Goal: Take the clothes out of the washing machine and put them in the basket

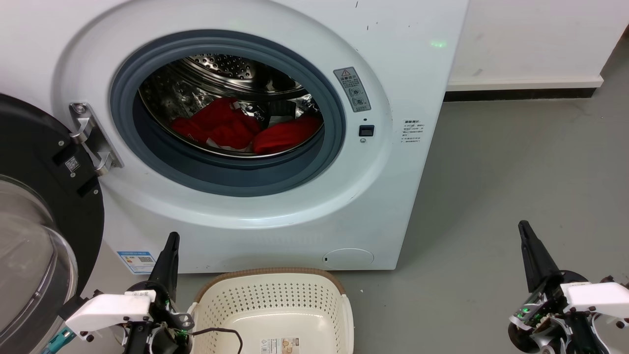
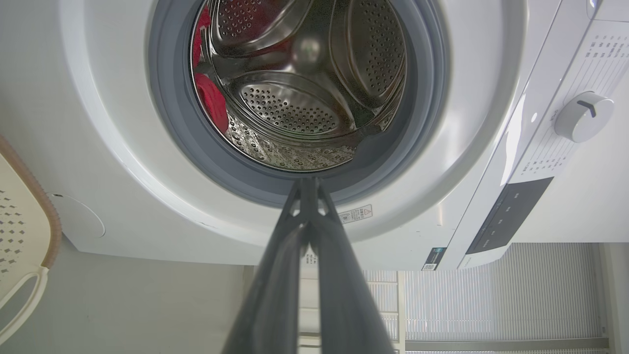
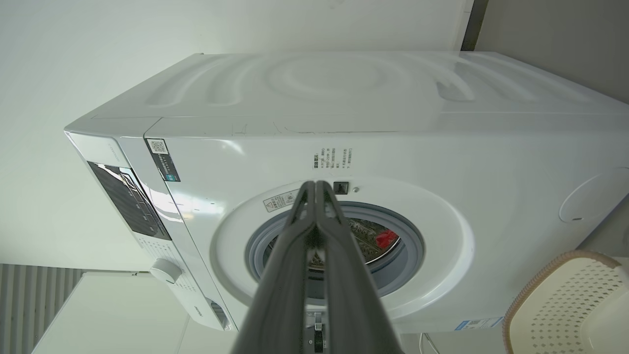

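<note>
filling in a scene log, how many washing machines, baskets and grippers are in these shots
washing machine: 1
basket: 1
grippers: 2, the left gripper and the right gripper
total: 4

Bright, even room light, soft shadows. Glare flashes off the perforated steel drum (image 2: 295, 105) and the glossy front of the big white washing machine (image 3: 196, 206). Wrist views bow at their edges; the close dark fingers (image 2: 339, 295) look soft.

No wording is sharp enough to read. The washing machine (image 1: 417, 59) carries a grey sticker (image 1: 352, 89) with a warning triangle beside the door opening, blurred print (image 1: 414, 132) to its right, and a blue-edged QR label (image 1: 138, 261) low down. The basket (image 1: 275, 300) has a bottom label (image 1: 280, 344), also illegible.
</note>
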